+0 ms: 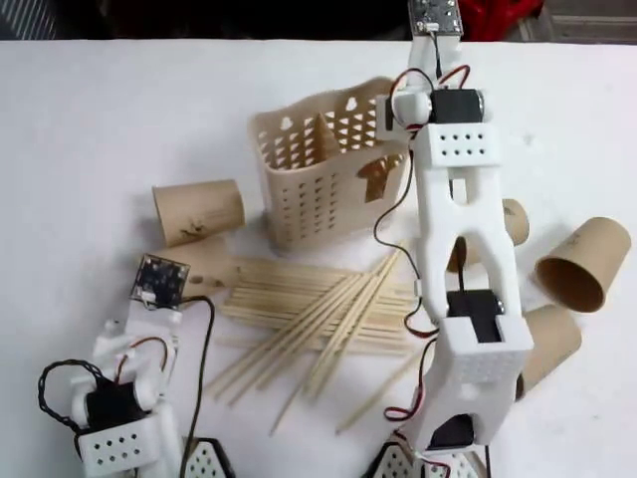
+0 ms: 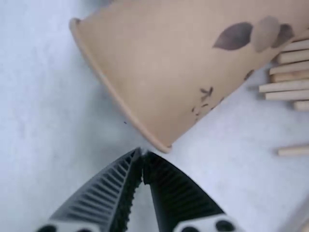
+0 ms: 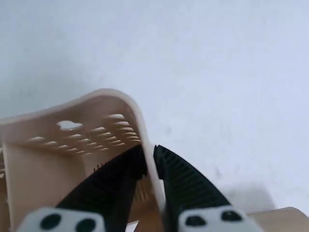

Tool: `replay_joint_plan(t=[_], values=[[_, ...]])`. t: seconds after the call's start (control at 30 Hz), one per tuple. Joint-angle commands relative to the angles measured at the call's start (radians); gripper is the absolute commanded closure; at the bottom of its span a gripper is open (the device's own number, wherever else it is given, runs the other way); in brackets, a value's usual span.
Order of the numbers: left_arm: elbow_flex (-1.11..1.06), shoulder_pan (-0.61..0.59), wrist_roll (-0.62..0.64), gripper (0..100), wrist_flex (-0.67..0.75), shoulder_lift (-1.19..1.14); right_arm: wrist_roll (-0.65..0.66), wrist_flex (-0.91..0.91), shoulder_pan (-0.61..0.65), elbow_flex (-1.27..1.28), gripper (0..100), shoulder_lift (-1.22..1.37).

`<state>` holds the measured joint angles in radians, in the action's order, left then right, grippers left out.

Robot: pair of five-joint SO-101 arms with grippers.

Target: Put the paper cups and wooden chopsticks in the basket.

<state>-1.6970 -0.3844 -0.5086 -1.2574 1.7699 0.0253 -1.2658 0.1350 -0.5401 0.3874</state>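
The beige slotted basket stands at mid-table. My right gripper is shut on the basket's rim, one finger inside the wall and one outside; from above it sits at the basket's right corner. My left gripper is shut and holds nothing, its tips just short of the rim of a paper cup lying on its side. That cup lies left of the chopstick pile. Another cup lies beside the basket's left wall.
Three more cups lie on their sides right of the right arm. The chopsticks fan out between the two arms. Open table lies behind and left of the basket.
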Motion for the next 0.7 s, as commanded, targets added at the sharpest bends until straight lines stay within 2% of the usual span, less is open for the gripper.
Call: replay_joint_plan(t=[0.0, 0.27, 0.37, 0.53, 0.67], values=[[0.002, -0.007, -0.005, 97, -0.005, 0.007, -0.025, 0.004, 0.008, -0.017, 97.8, 0.058], [0.002, -0.007, -0.005, 97, -0.005, 0.007, -0.025, -0.125, 0.007, -0.025, 76.1, 0.001], [0.002, -0.007, -0.005, 97, -0.005, 0.007, -0.021, -0.186, 0.007, -0.025, 75.6, -0.062], [0.002, -0.007, -0.005, 97, -0.005, 0.007, 0.104, -0.285, 0.008, -0.017, 75.7, -0.136], [0.002, -0.007, -0.005, 97, -0.005, 0.007, 0.153, -0.332, -0.015, -0.017, 75.7, -0.183]])
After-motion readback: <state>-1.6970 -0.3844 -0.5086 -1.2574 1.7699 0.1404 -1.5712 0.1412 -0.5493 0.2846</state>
